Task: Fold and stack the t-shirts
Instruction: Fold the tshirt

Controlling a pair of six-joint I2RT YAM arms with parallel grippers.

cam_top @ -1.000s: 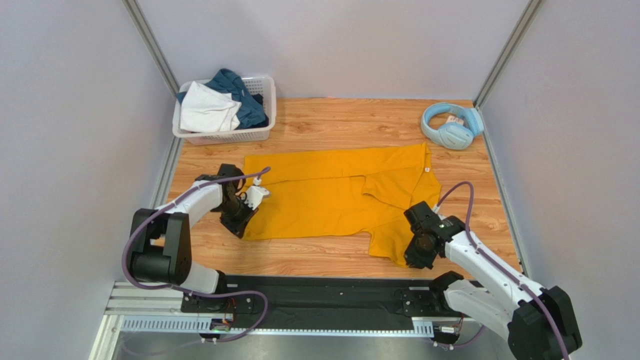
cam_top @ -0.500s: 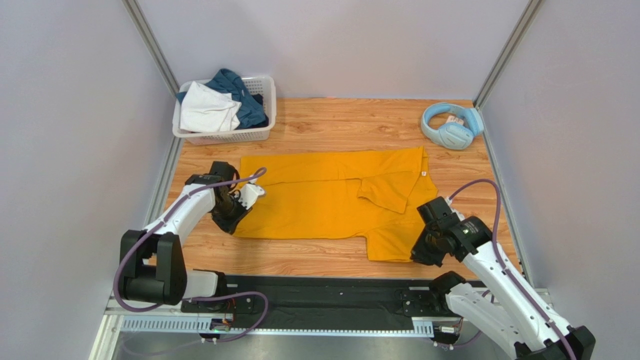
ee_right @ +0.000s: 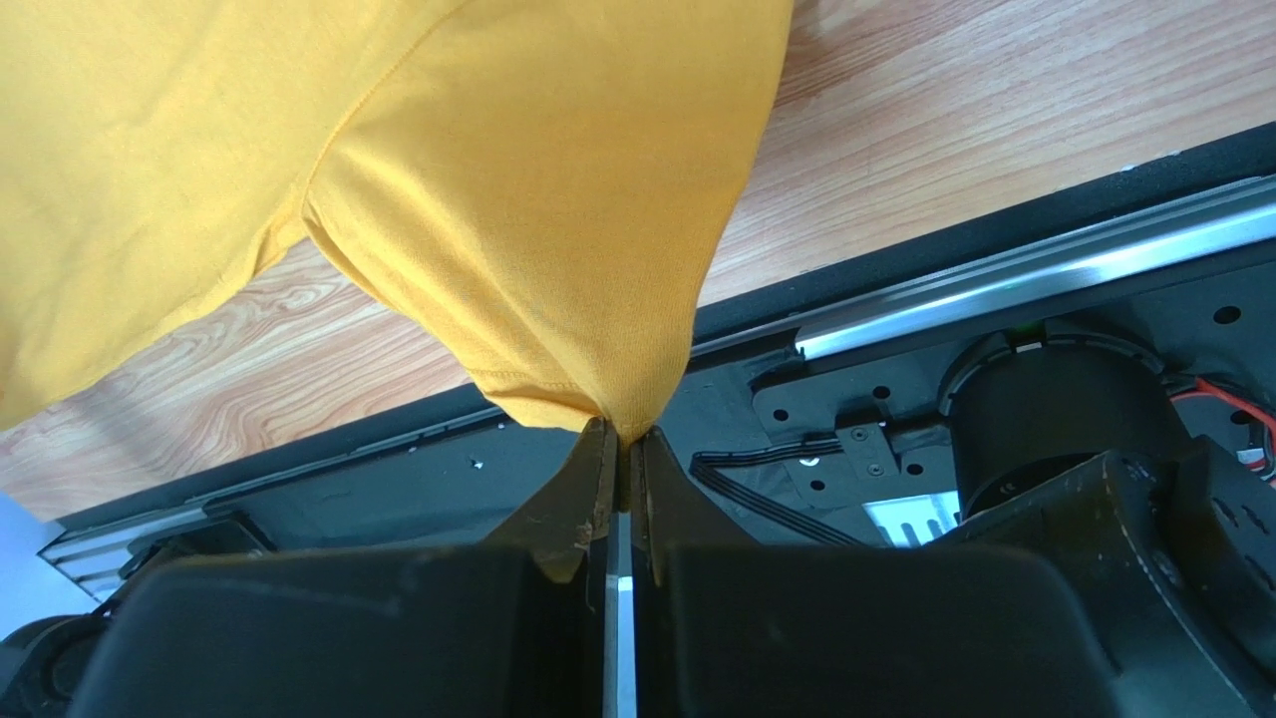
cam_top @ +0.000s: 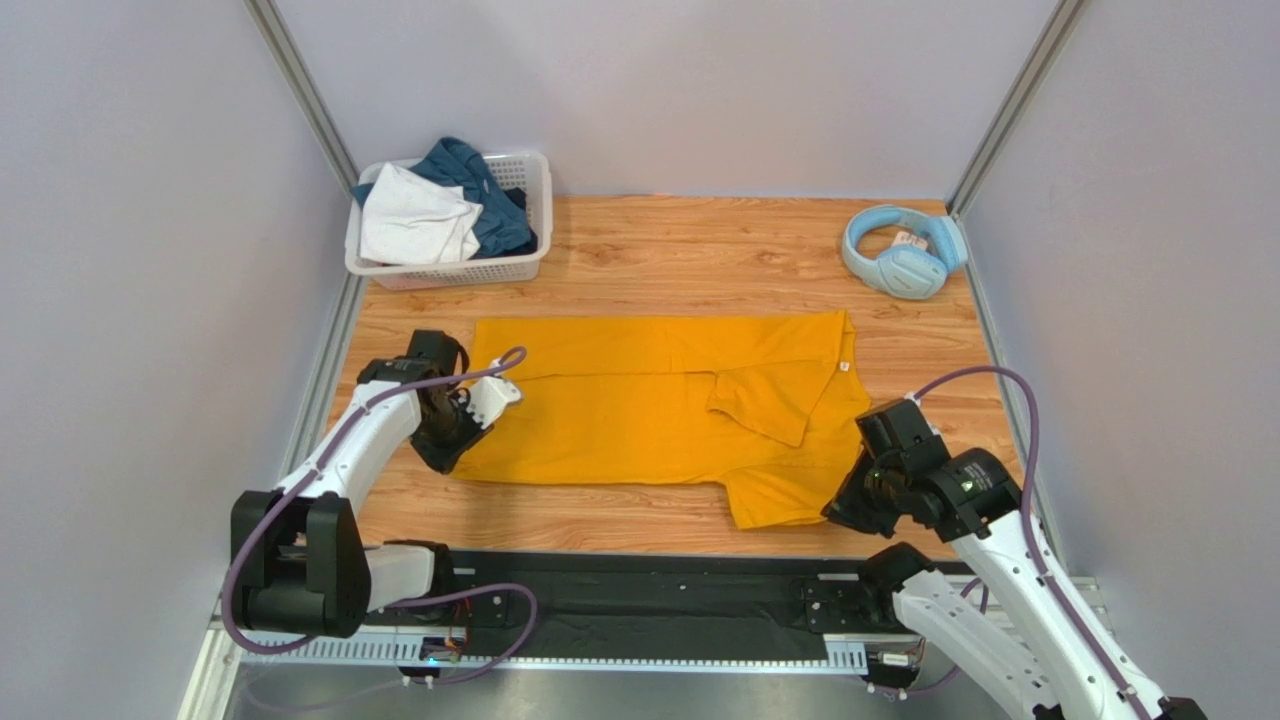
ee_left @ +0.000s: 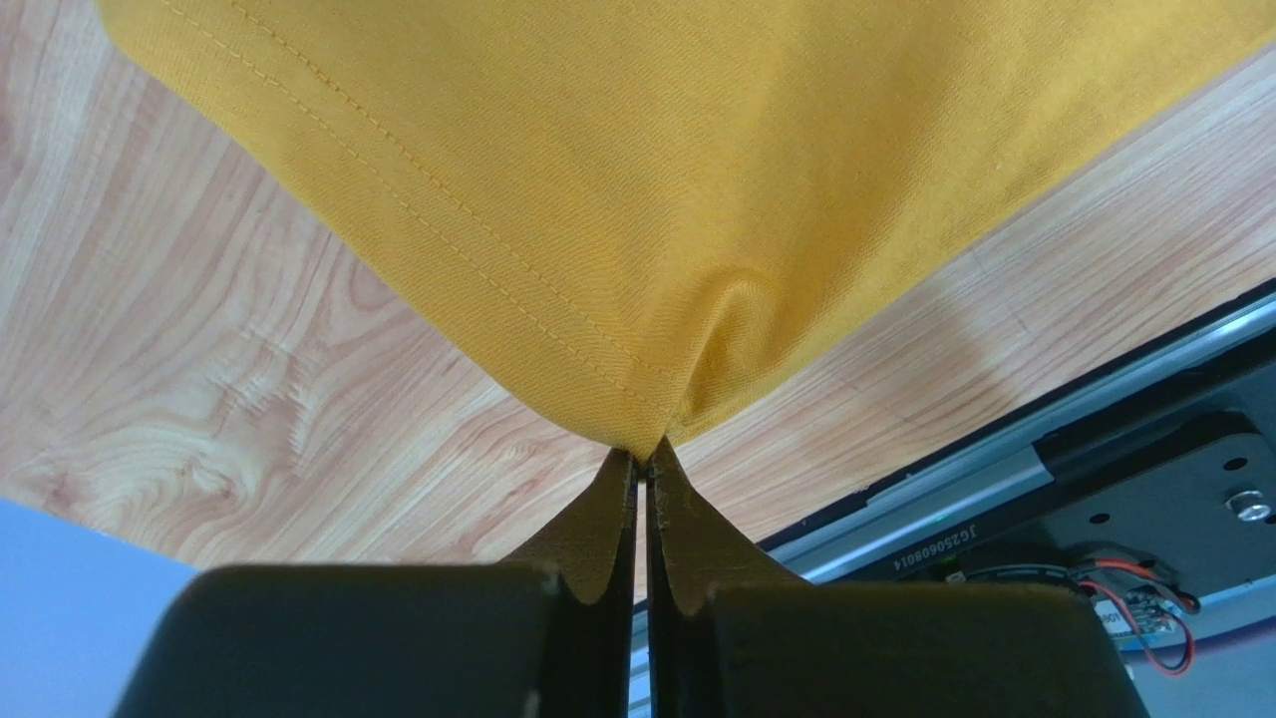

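Two hands, both clenched on the yellow shirt (cam_top: 646,398).

- Shirt: spread on the counter (cam_top: 676,248), long axis left to right, mostly flat. One sleeve (cam_top: 766,398) lies folded in over the body near the right end.
- Left hand (ee_left: 641,455): fingers pressed together on the shirt's near-left corner. The wrist view shows the hem stitching running into the tips and a small pucker of cloth just above them. The corner is lifted slightly off the wood.
- Right hand (ee_right: 619,433): fingers pressed together on the near-right corner. The cloth hangs from the tips in a draped cone. The pinch point sits over the wood, just short of the black base rail (ee_right: 974,299) at the counter's near edge.
- Between the two pinched corners the near hem runs roughly straight along the near side of the counter.
- Basket (cam_top: 519,267): far-left corner, well apart from the yellow shirt. It holds a white shirt (cam_top: 413,218) and a teal garment (cam_top: 484,192), both crumpled, the white one partly on top.
- Headphones (cam_top: 899,252): far-right corner, apart from the shirt.
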